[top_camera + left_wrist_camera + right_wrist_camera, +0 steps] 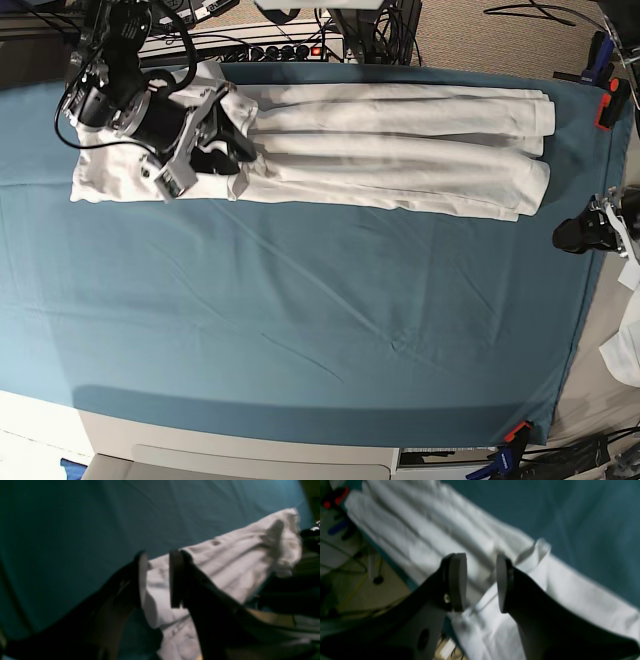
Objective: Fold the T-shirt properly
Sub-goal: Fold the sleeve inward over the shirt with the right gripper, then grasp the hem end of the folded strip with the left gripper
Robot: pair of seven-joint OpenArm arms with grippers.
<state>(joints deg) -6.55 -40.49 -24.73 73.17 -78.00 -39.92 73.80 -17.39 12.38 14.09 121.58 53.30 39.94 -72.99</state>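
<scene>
We see the T-shirt (400, 150) lying as a long narrow band along the far edge of the table (300, 330), probably ready for a crosswise fold, so both jaws stand spread (holding nothing) over its ends.

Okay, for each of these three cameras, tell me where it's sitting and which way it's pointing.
Left wrist: on the left arm, looking past the left gripper, jaws apart, at one end of the T-shirt on the teal table cover.
Right wrist: behind the right gripper, jaws apart, over the shirt.
Base: overhead, facing down; the right arm shows over the shirt's end.
Shared: all three show the T-shirt and cover.
</scene>
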